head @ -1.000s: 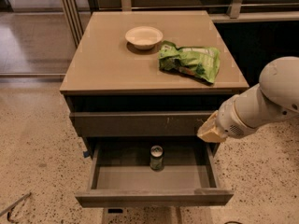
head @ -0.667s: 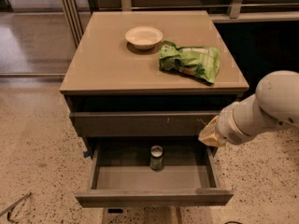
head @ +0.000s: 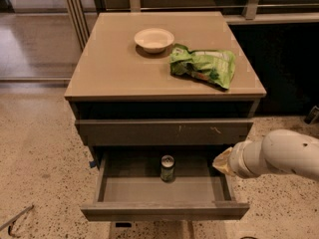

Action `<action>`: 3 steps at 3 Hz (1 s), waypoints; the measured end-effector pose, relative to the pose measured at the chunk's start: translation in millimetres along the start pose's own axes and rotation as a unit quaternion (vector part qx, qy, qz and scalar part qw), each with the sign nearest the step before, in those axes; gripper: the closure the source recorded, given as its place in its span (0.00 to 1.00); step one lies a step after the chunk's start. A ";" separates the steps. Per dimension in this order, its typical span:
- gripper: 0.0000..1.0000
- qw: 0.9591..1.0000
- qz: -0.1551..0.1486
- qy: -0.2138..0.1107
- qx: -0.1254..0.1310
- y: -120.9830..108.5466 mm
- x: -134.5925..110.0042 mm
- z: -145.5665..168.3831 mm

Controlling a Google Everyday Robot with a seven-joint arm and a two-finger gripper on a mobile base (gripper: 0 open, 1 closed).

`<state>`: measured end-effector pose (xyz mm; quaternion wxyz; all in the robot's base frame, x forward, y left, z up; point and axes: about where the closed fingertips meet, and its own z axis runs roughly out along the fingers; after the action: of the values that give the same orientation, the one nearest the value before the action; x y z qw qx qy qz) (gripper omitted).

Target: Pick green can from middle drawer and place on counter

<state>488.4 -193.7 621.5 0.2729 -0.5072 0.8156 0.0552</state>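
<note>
Above the open middle drawer (head: 164, 210), a pale bowl (head: 154, 39) sits on the counter (head: 109, 73). Inside the drawer the green can (head: 167, 168) stands upright, unmoved. A snack bag (head: 202, 66) lies above its right half. The gripper (head: 223, 162) has dropped to the drawer's right rim, clear of the can; whether it is open or closed cannot be told.

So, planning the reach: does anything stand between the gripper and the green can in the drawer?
Nothing visible. The gripper hangs at the right side of the middle drawer; only bare floor separates it from the green can.
</note>
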 end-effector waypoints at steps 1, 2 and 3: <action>1.00 0.998 0.035 -0.039 0.017 -22.2 27.3 50.7; 1.00 0.998 0.048 -0.040 -0.004 -10.2 39.0 74.6; 1.00 0.998 0.048 -0.040 -0.003 -10.2 38.8 74.6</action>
<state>513.1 -202.2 540.9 0.3008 -0.4656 0.8273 0.0913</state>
